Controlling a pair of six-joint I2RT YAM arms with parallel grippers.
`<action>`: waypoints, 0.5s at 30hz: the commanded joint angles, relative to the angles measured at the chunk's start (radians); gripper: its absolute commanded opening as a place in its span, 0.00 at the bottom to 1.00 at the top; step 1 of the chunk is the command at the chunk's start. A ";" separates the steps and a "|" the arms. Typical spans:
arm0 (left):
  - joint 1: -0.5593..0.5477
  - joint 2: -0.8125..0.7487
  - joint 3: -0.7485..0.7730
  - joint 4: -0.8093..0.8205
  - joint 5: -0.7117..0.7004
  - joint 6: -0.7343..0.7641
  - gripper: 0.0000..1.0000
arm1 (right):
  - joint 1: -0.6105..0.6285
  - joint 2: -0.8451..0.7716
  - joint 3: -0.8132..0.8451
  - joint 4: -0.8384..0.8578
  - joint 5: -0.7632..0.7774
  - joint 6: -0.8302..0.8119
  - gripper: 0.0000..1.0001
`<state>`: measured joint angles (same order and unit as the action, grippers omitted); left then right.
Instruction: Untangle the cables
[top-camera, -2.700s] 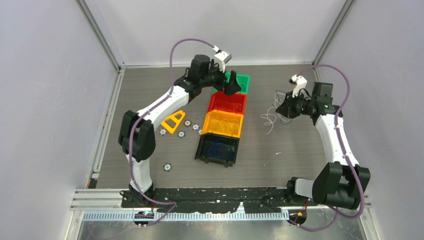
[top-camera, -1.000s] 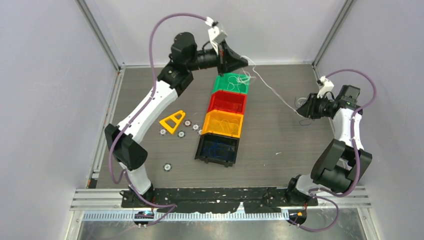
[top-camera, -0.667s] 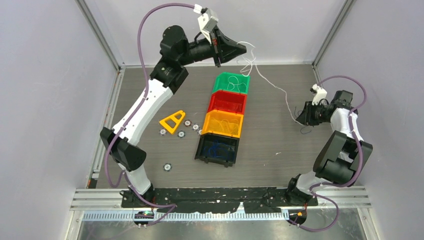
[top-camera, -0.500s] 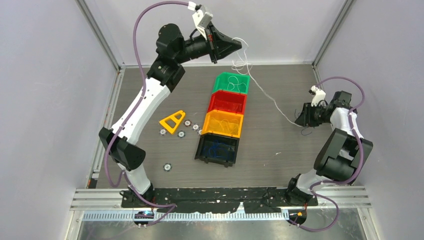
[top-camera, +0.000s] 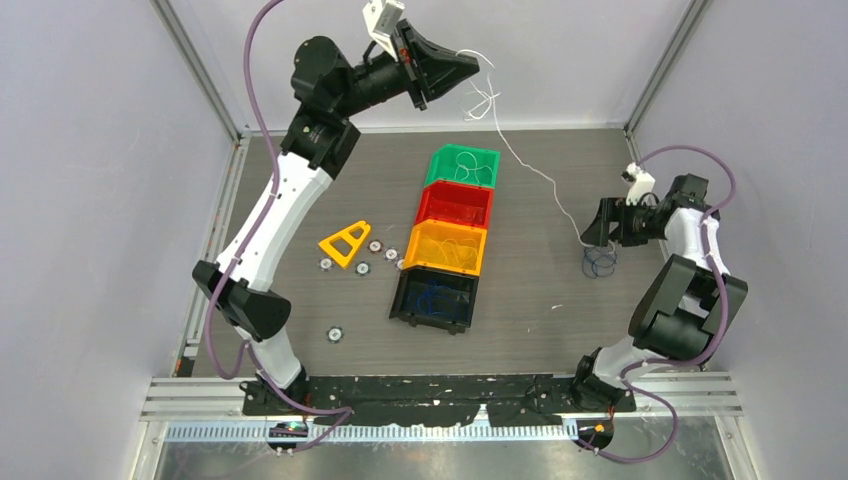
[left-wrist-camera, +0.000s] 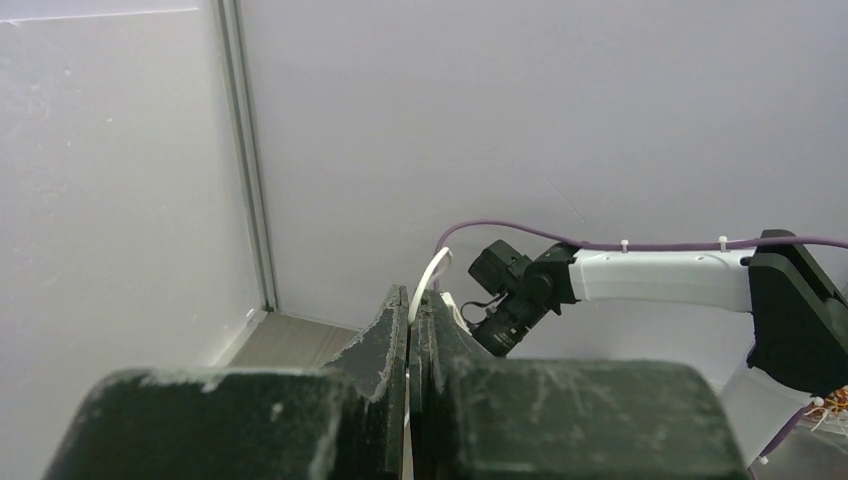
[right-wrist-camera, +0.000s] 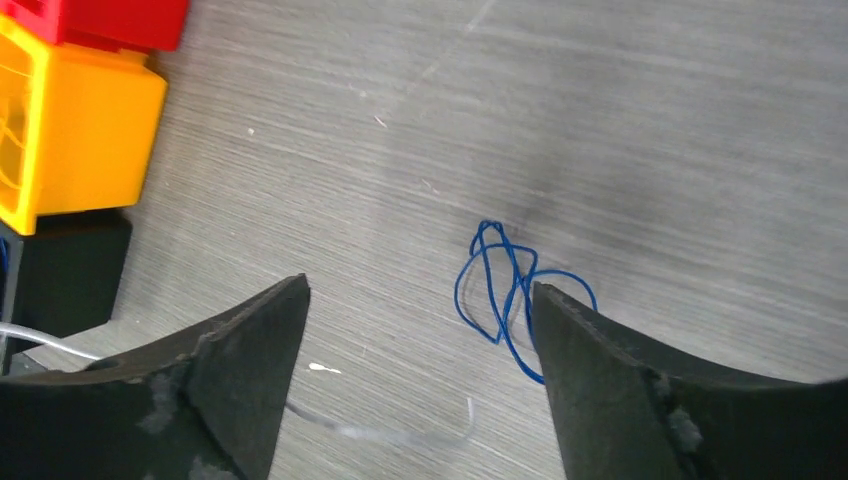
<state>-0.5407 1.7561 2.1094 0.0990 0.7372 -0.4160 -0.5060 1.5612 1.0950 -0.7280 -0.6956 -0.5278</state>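
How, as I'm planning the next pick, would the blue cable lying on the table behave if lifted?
Probably floppy: the blue cable lies in loose crossed loops, flat on the table, so it would likely droop and uncoil. Likely very light, being so thin. It may slip: the strand is narrow beside the open jaws of the right gripper.

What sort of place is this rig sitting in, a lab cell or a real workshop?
Most likely a lab test cell, not a workshop: plain pale walls with aluminium frame posts box in a dark wood-grain table, and a tidy row of coloured bins sits mid-table.
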 joint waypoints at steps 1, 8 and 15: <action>0.005 -0.004 0.044 0.050 0.026 -0.036 0.00 | 0.001 -0.104 0.117 -0.001 -0.124 0.046 0.91; 0.003 0.020 0.051 0.054 0.031 -0.048 0.00 | 0.072 -0.221 0.222 0.024 -0.303 0.138 0.96; 0.003 0.050 0.074 0.049 0.024 -0.057 0.00 | 0.296 -0.339 0.267 0.107 -0.318 0.219 1.00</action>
<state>-0.5407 1.7935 2.1368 0.1085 0.7559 -0.4473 -0.3157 1.2896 1.3167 -0.7025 -0.9600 -0.3862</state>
